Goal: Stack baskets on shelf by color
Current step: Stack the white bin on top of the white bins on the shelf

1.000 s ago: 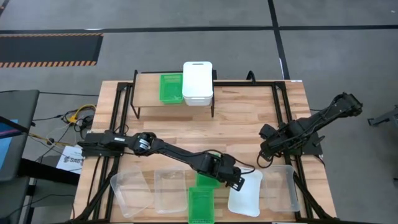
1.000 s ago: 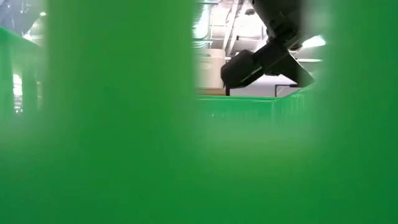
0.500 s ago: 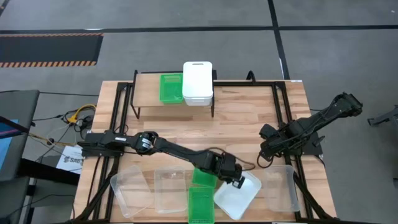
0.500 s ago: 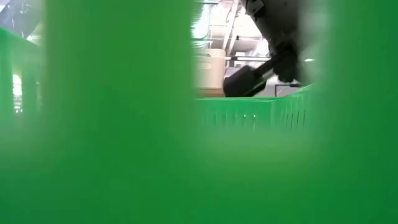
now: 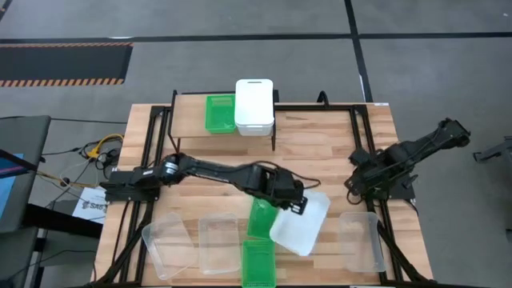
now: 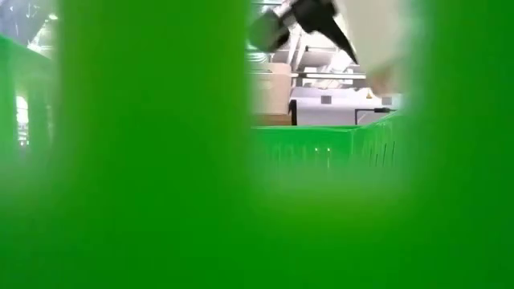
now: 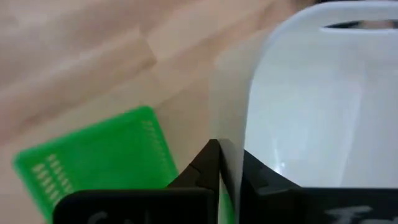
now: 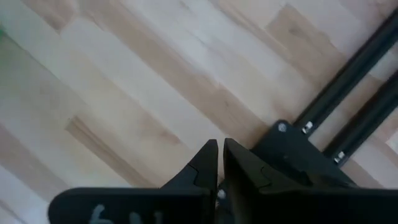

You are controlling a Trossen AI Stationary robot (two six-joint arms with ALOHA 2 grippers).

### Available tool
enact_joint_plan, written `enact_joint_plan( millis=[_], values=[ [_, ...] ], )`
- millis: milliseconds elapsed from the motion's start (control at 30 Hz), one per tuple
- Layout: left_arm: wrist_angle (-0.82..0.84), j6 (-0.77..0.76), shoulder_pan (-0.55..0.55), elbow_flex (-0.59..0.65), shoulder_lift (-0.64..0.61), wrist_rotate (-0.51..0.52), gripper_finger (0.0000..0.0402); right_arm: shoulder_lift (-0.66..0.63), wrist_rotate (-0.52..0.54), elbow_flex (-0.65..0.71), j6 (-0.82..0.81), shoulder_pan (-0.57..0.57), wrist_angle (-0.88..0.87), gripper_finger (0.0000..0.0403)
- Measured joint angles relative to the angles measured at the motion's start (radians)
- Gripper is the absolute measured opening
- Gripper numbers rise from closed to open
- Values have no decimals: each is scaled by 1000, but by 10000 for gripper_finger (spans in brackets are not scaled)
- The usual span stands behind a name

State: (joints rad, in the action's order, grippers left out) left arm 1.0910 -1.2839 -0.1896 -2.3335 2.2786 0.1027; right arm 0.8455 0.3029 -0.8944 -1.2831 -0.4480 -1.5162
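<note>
Left pincer (image 5: 299,205) clamped on the rim of an opaque white rectangular plastic basket (image 5: 301,222), near-centre of the wooden plank worktop (image 5: 320,152). Left wrist view shows the thin white wall pinched between the two dark fingers (image 7: 205,167), with the basket's hollow (image 7: 311,106) opening beyond them. The basket sits skewed, its left edge just beside a bright green plastic basket (image 5: 261,218).

A second bright green basket (image 5: 258,264) lies nearer, at the near edge of the worktop, in line with the first. It fills most of the low view as a green blur (image 6: 144,160).

Clear translucent plastic baskets along the near edge: one at far left, tilted (image 5: 168,244); one just right of it (image 5: 219,245), touching the nearer green basket; one well to the right (image 5: 359,240), apart from the rest.

Small light-wood shelf with thin black legs (image 5: 188,108) stands at the far side, left of centre. On it: a third bright green basket (image 5: 219,114) and, touching its right side, opaque white baskets stacked (image 5: 254,106); how many are in the stack cannot be told.

Right pincer (image 5: 352,181) sits at the right side of the worktop over the black metal frame (image 8: 348,112), holding nothing. Its fingers (image 8: 208,163) are nearly together with a slim gap between them.
</note>
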Motion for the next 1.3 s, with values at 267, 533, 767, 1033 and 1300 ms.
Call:
enact_joint_plan(
  millis=[267, 533, 767, 1033, 1300],
  values=[
    [49, 29, 71, -1, -169, 139, 0, -89, 49, 0, 13, 34, 2, 52],
    [66, 166, 231, -1, -349, 271, 0, -83, 52, 0, 86, 72, 22, 52],
    [61, 324, 454, -1, -445, 268, 0, -48, 63, 0, 74, 79, 43, 52],
    [116, 479, 689, -1, -447, 164, 0, 2, 65, 0, 22, 78, 48, 52],
    [181, 566, 797, -1, -445, 91, 0, 46, 65, 0, 17, 101, 56, 52]
  ],
)
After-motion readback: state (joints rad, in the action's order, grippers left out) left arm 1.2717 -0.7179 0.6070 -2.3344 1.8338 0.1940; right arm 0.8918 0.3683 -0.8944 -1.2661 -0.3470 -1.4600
